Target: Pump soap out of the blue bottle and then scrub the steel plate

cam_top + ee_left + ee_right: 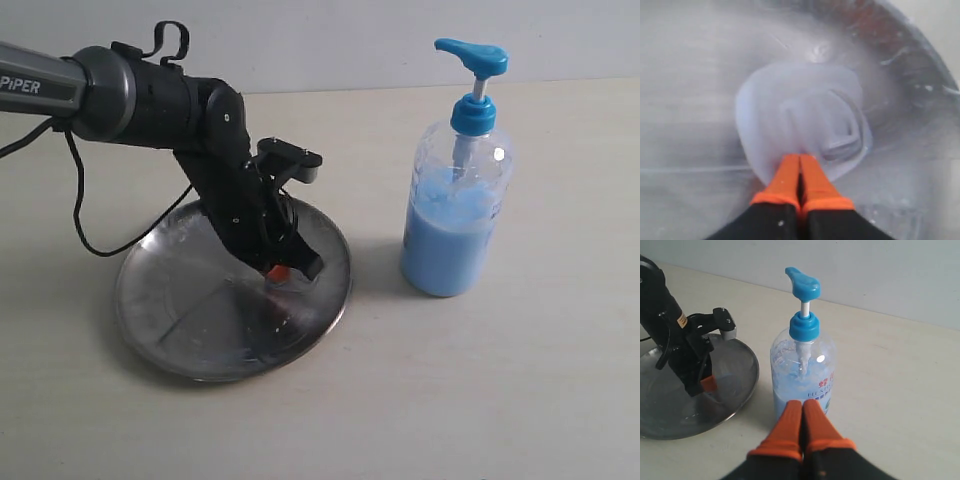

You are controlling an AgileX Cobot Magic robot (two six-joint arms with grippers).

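Left wrist view is showing the left gripper (800,159), fingers pressed together and empty, resting in the soap (805,110) smear on the steel plate (685,100), seemingly to scrub. The right gripper (802,404), also closed on nothing, is hovering near the blue bottle (805,365) standing just beside the plate's rim.

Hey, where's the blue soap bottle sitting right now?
In the exterior view, the blue bottle stands upright on the right side, just right of the steel plate and not touching it.
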